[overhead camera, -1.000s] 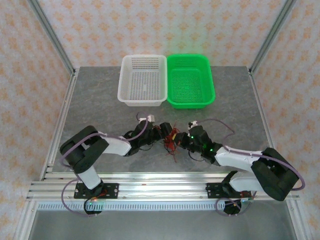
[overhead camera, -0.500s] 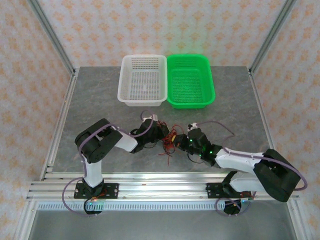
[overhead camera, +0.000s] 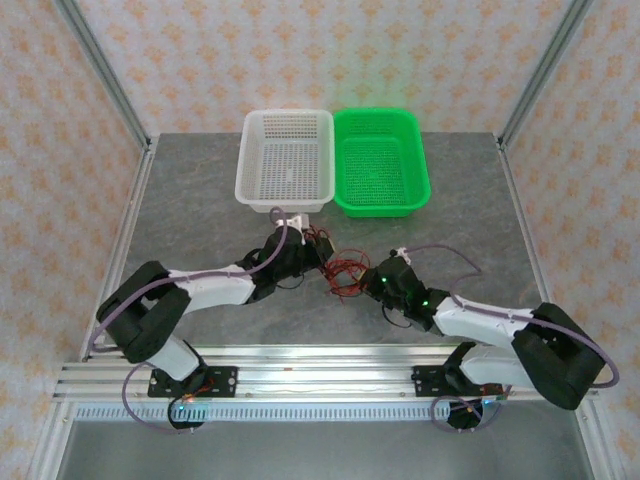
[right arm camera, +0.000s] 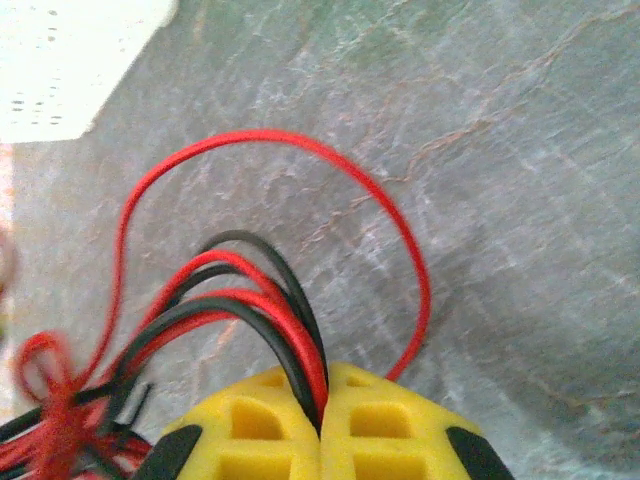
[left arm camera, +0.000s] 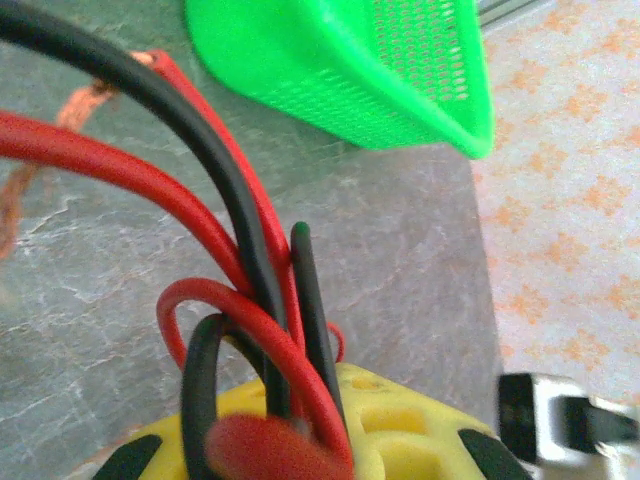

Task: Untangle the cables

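**Both grippers clamped on cables**

My left gripper (left arm camera: 300,440) is pinched onto the red and black cables (left arm camera: 250,300), with the green basket (left arm camera: 350,70) ahead of it. My right gripper (right arm camera: 322,410) is closed on the cables as well. Their loops fan forward over the table (right arm camera: 500,150), white basket (right arm camera: 70,60) ahead-left. The tangle sits between my two grippers.

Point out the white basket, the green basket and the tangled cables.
white basket (overhead camera: 287,160), top external view, on its mesh floor.
green basket (overhead camera: 380,165), top external view, on its mesh floor.
cables (overhead camera: 347,277), top external view, middle of the red tangle.
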Robot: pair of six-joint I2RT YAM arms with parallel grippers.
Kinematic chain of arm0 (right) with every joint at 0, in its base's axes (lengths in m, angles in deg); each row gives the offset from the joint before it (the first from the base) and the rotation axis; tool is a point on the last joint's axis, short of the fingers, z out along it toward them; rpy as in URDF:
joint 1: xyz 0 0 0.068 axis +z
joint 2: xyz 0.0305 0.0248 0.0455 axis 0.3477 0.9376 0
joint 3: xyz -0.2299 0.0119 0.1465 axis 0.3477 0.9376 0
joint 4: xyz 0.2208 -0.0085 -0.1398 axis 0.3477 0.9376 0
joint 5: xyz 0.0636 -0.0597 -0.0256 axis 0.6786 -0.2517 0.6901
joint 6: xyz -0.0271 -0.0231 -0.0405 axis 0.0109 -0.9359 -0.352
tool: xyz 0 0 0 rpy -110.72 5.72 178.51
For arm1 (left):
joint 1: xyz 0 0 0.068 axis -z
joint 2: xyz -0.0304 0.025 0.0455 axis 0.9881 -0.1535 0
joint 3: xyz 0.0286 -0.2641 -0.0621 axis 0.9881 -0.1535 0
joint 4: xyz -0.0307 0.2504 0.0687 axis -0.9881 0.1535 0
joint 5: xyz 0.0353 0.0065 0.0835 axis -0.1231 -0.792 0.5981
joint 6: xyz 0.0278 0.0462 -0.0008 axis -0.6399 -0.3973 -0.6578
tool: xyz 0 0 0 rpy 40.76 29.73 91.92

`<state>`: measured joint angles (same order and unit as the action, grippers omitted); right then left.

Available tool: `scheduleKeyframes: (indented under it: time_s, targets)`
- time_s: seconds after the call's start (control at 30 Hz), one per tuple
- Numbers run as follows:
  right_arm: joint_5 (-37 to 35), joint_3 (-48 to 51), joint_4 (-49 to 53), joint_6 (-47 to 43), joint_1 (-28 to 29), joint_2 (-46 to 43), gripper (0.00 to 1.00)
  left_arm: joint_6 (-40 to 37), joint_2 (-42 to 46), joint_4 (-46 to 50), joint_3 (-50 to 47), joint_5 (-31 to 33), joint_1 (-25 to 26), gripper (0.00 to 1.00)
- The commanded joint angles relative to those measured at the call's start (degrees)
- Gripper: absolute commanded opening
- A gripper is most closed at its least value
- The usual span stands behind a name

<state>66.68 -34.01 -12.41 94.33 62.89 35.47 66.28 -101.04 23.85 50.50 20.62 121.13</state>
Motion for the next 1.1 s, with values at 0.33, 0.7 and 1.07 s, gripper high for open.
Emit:
scheduleKeyframes:
  time_s: [0.33, 0.7, 1.07]
  targets:
    - [-5.0, -7.9, 12.0, -17.1, -2.8, 6.8, 0.03, -4.4, 8.1, 8.3, 3.0, -0.5, -0.9, 0.0]
    - [9.1, -9.4, 13.2, -15.5, -2.8, -0.9, 0.54, -0.3, 8.5, 5.9, 3.5, -1.8, -1.1, 0.0]
    - [10.3, -5.3, -1.8, -1.2, 1.2, -1.8, 0.69, 5.1, 10.4, 2.9, 4.6, 0.4, -1.1, 0.0]
